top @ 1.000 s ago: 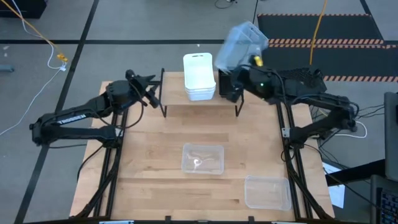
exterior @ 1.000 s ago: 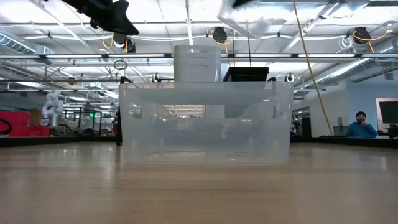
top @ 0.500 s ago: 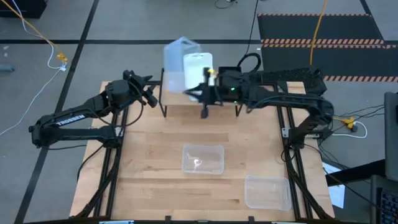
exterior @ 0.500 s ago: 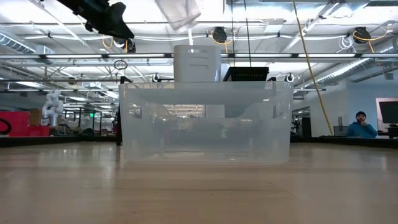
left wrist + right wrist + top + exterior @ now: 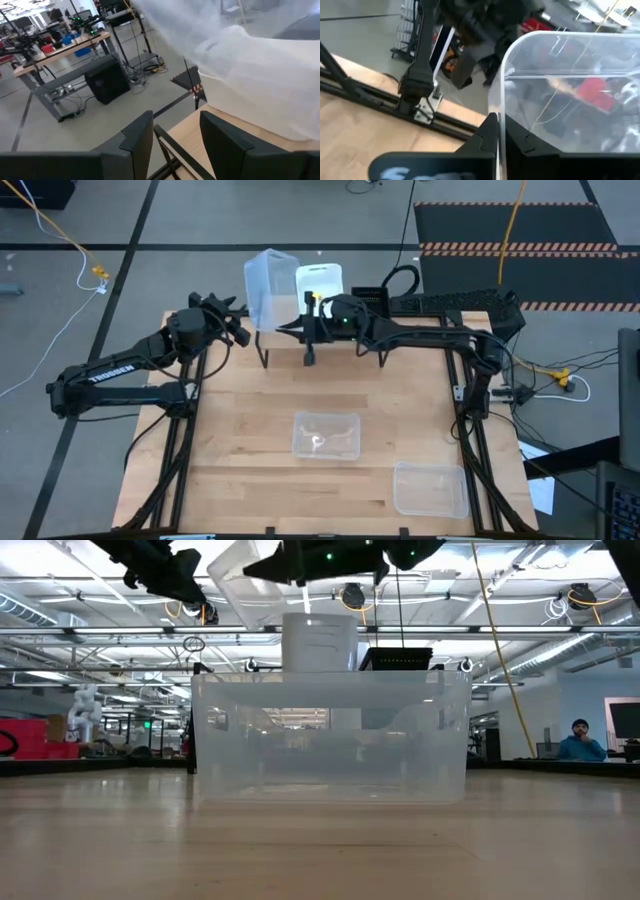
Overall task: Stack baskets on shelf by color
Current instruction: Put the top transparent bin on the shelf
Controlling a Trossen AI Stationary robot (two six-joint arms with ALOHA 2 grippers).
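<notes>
A clear basket [image 5: 268, 288] is being held in the air by the right end effector [image 5: 292, 329], whose fingers are being closed on the basket's rim; in the right wrist view the transparent wall [image 5: 570, 95] is being pinched between the two dark fingers [image 5: 487, 137]. In the high view the basket is being carried tilted over the left part of the shelf [image 5: 285, 350], just beside the stack of white baskets [image 5: 320, 290] that is sitting on the middle of the shelf top. The right arm is being stretched across the shelf from the right side of the worktop [image 5: 240, 440].

The left end effector [image 5: 228, 320] is being kept above the left end of the shelf, near the held basket. Its two fingers [image 5: 137, 137] are being held a narrow way apart with nothing between them, and the clear basket's wall [image 5: 250, 85] is being seen just beyond them.

Two more clear baskets are lying on the worktop: one [image 5: 326, 435] near the middle, filling the middle of the low view [image 5: 330, 735], and another [image 5: 431, 488] toward the front right corner. In the low view a person [image 5: 580, 742] is being seen far off in the room behind.
</notes>
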